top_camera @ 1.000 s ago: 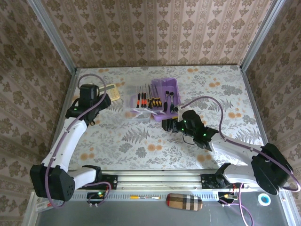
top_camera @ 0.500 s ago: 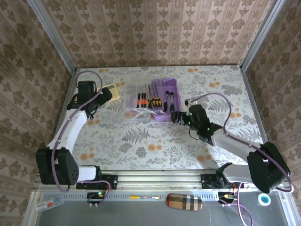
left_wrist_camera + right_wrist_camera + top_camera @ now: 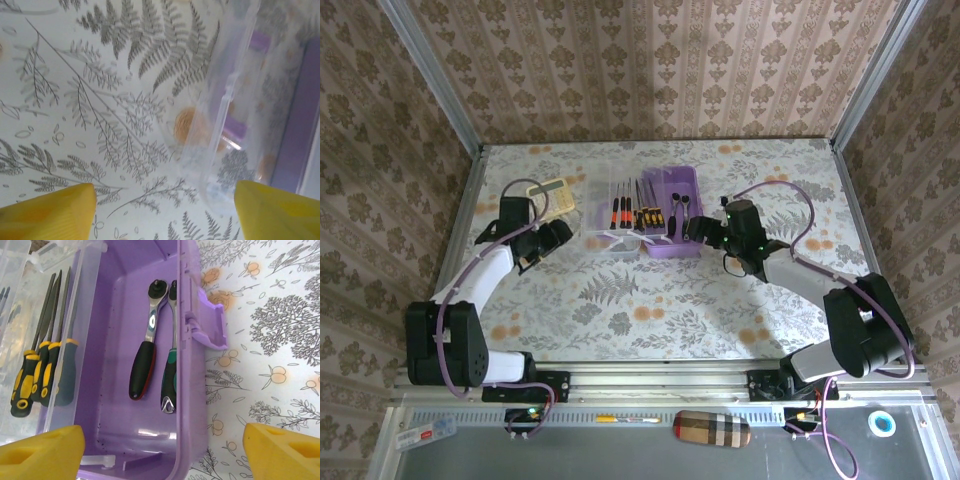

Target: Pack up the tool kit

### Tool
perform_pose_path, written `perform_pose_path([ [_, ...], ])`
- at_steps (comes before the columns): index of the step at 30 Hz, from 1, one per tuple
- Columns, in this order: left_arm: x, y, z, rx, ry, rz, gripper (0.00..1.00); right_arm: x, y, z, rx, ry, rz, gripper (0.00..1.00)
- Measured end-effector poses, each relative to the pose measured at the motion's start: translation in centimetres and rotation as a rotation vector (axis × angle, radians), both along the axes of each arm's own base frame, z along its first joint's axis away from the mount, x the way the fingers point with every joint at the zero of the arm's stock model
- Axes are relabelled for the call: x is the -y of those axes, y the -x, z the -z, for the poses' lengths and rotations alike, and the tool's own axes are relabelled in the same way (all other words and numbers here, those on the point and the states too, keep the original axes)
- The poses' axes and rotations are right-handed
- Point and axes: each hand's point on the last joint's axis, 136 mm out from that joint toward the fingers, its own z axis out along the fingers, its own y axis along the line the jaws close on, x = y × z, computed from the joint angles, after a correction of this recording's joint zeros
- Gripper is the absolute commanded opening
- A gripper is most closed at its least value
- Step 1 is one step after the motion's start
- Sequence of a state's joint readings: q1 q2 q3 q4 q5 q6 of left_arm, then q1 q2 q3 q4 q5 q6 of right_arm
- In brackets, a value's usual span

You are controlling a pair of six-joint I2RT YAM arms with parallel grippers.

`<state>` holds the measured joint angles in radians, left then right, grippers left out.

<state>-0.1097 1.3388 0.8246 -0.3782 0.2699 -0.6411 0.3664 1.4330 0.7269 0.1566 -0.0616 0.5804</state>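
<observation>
**Task items.** The translucent purple rectangular plastic box (image 3: 670, 180) stands open on the floral-patterned bench (image 3: 650, 300), toward 12 o'clock from the centre. Its clear hinged plastic lid (image 3: 600, 218) lies folded flat at the box's 9 o'clock side. In the right wrist view the box (image 3: 125, 300) holds two tools lying side by side lengthwise. One is a chrome ratchet wrench with a black-and-red handle (image 3: 145, 360). The other is a second chrome tool with a green-and-black handle (image 3: 169, 372), at the wrench's 3 o'clock. A purple handle tab (image 3: 210, 325) projects from the box wall beside them. Several slim screwdrivers with black-and-orange handles (image 3: 45, 372) rest in a row on the lid (image 3: 15, 315).

**Right gripper** (image 3: 692, 230). It sits at the box's 3 o'clock side. Its wrist camera shows the yellow fingers (image 3: 40, 447) spread wide, gripping nothing, with the near end of the box between them.

**Left gripper** (image 3: 558, 235). It sits low over the bench at the lid's 8 o'clock. Its yellow fingers (image 3: 50, 210) are parted and empty, and the lid's clear edge (image 3: 225, 100) lies ahead of them.

**Other.** A yellow calculator (image 3: 548, 192) lies at the left gripper's 12 o'clock, apart from the lid.
</observation>
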Motion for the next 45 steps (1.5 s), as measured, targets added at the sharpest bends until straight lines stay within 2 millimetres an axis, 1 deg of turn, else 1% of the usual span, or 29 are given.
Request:
perform_pose_path([
  [4, 0.4, 1.3, 0.6, -0.007, -0.01, 0.029, 0.68, -0.1, 0.7, 0.7, -0.01, -0.011, -0.014, 0.81],
  [8, 0.8, 1.7, 0.6, -0.002, -0.023, 0.06, 0.67, 0.2, 1.0, 1.4, -0.026, -0.008, -0.01, 0.81],
  [12, 1.7, 1.9, 0.7, -0.002, -0.03, 0.098, 0.65, 0.3, 0.9, 1.4, -0.02, -0.019, -0.003, 0.81],
  [16, 2.4, 2.2, 1.3, -0.016, -0.04, 0.131, 0.65, 0.3, 0.6, 1.0, -0.011, -0.044, 0.005, 0.8],
  [23, 3.1, 2.1, 2.3, -0.035, -0.062, 0.179, 0.61, 0.8, 0.3, 1.1, -0.015, -0.076, 0.028, 0.78],
  [29, 3.7, 1.0, 2.6, -0.021, -0.068, 0.209, 0.57, 1.0, 0.3, 1.4, -0.032, -0.098, 0.037, 0.76],
  [32, 3.9, 0.2, 2.8, -0.007, -0.069, 0.22, 0.52, 1.1, 0.2, 1.3, -0.031, -0.106, 0.039, 0.75],
  [34, 4.1, -0.5, 2.9, 0.007, -0.07, 0.233, 0.47, 1.1, 0.1, 1.3, -0.03, -0.108, 0.039, 0.74],
  [36, 4.4, -1.1, 3.2, 0.023, -0.07, 0.248, 0.36, 1.1, 0.1, 1.3, -0.029, -0.109, 0.039, 0.74],
  [38, 4.7, -1.7, 3.5, 0.038, -0.066, 0.268, 0.26, 1.1, 0.0, 1.3, -0.027, -0.109, 0.039, 0.74],
  [40, 5.2, -2.2, 3.9, 0.05, -0.058, 0.292, 0.23, 1.2, 0.0, 1.3, -0.027, -0.109, 0.042, 0.73],
  [42, 5.6, -2.7, 4.3, 0.06, -0.045, 0.309, 0.22, 1.4, -0.1, 1.4, -0.028, -0.108, 0.046, 0.72],
  [44, 5.9, -3.0, 4.6, 0.069, -0.038, 0.32, 0.2, 1.4, -0.1, 1.7, -0.035, -0.104, 0.048, 0.71],
  [45, 6.0, -3.2, 4.7, 0.074, -0.035, 0.322, 0.18, 1.5, -0.1, 2.0, -0.04, -0.1, 0.048, 0.71],
])
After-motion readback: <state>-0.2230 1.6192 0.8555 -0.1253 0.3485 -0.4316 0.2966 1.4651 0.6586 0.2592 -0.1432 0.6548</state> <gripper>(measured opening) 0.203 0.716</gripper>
